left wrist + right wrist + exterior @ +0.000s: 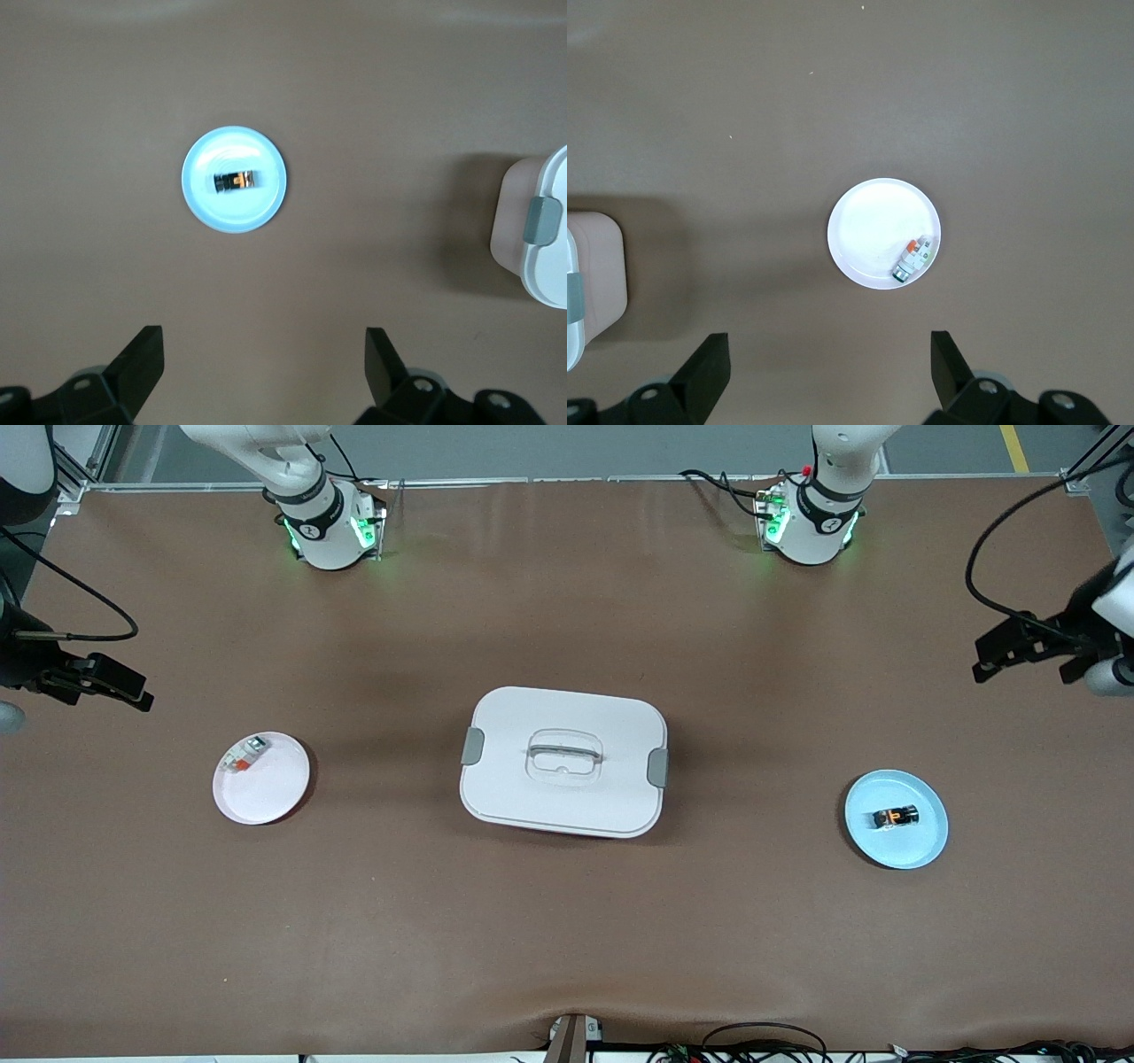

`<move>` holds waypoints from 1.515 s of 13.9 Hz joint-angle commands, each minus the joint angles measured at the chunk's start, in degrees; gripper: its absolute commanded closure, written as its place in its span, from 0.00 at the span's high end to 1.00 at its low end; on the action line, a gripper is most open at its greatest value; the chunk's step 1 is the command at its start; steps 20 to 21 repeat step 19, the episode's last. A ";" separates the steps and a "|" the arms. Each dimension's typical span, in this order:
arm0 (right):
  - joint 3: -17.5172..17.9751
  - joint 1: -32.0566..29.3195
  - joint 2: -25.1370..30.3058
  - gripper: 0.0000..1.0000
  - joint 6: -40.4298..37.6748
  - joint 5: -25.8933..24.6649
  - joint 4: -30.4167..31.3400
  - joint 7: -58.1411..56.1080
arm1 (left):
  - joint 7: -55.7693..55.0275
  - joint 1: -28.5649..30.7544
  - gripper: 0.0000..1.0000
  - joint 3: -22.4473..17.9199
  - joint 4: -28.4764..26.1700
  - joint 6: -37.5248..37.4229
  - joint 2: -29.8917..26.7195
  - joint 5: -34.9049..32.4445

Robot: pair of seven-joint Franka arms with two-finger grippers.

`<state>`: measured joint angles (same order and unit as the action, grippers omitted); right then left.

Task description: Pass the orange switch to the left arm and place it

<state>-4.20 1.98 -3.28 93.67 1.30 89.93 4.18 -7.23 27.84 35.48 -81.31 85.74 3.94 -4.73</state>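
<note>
Orange-and-black, a battery lies on its side near the middle of the pale blue plate (921,849), which sits toward my left arm's end of the table, well apart from the box (567,815). My left gripper (264,363) hangs high over bare table near that plate, fingers spread wide and empty; my right gripper (829,363) hangs likewise at the other end, fingers apart, over the table near the white plate (868,226), which carries the orange switch, a small white-grey piece with a red-orange mark (912,259). The box stands closed at the table's centre, squarely between the two plates. Risks, as I judge them: the switch is small and may skid on the smooth plate, or tip from my fingertips if I close off-centre; the plate itself could slide under a glancing touch. A low carry toward the centre would strike the box lid or a grey clasp (657,768), and a misaligned handover above it could drop the switch there.
</note>
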 commanded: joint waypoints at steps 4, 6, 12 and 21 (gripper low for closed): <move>-0.37 0.65 0.38 1.00 -0.50 -0.33 -0.19 -0.32 | -1.91 -20.16 1.00 -19.45 -2.18 -2.85 -5.34 2.09; -0.37 0.57 0.38 1.00 -0.59 -0.33 -0.19 -0.32 | -2.00 -27.19 1.00 -26.65 -4.38 -2.77 -7.10 2.44; -0.37 0.57 0.38 1.00 -0.51 -0.42 -0.28 -0.32 | -3.41 -34.52 1.00 -33.90 -12.64 1.09 -11.76 2.35; -0.37 0.57 0.38 1.00 -0.59 -0.42 -0.28 -0.32 | -2.53 -32.15 1.00 -34.07 -8.96 0.75 -9.13 2.26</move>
